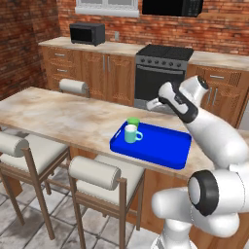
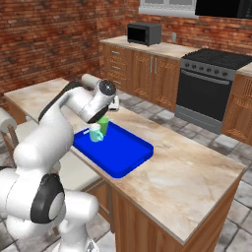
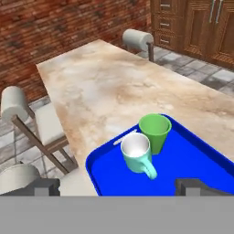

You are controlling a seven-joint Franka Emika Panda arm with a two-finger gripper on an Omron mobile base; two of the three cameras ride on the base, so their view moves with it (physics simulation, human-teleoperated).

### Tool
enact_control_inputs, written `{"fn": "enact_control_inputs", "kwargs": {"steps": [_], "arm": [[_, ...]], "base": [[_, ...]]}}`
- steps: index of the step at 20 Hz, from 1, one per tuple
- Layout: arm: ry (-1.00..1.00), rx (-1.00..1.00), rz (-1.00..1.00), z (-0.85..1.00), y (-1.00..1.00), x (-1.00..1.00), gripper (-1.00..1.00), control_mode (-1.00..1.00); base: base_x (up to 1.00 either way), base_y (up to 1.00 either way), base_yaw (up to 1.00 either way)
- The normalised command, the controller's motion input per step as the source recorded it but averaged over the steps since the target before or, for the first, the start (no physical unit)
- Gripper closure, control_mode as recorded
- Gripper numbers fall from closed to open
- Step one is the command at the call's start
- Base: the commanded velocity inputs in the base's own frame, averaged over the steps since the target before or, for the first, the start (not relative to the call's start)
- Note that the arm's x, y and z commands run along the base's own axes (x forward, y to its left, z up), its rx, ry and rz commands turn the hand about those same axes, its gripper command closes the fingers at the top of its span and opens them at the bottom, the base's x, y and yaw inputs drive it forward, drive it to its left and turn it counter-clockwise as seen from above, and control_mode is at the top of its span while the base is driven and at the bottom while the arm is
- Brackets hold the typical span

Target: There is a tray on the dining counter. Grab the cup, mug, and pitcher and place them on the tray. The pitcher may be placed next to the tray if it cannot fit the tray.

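A bright blue tray [image 1: 165, 151] [image 2: 123, 152] [image 3: 192, 160] lies on the beige dining counter [image 1: 53, 114] [image 2: 187, 167] [image 3: 96, 82]. At the tray's end stand the green cup [image 1: 133, 121] [image 2: 104, 124] [image 3: 155, 130] and the pale teal mug [image 1: 131, 133] [image 2: 96, 133] [image 3: 137, 153], close together, the mug's handle pointing along the tray. My gripper [image 1: 151, 104] [image 2: 116, 103] [image 3: 118, 187] hovers above the tray, a little behind the two vessels, open with nothing between its fingertips [image 3: 43, 186]. The pitcher is out of view.
Padded stools [image 1: 95, 172] [image 1: 12, 143] line the counter's near side, and another stool back [image 1: 74, 86] [image 3: 137, 40] rises at its far side. A stove [image 1: 160, 73] and a microwave [image 1: 87, 33] stand on the brick-walled kitchen side.
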Motion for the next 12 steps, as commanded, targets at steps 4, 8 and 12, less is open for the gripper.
{"fn": "enact_control_inputs", "kwargs": {"steps": [4, 8, 12], "arm": [[0.08, -0.04, -0.27, 0.63, 0.00, -0.23, -1.00, -1.00], [0.06, -0.05, -0.23, 0.51, 0.00, -0.18, -1.00, -1.00], [0.02, -0.09, -0.17, 0.29, -0.05, -0.22, -1.00, -1.00]], "base": [[0.00, 0.00, 0.00], [0.00, 0.00, 0.00], [0.00, 0.00, 0.00]]}}
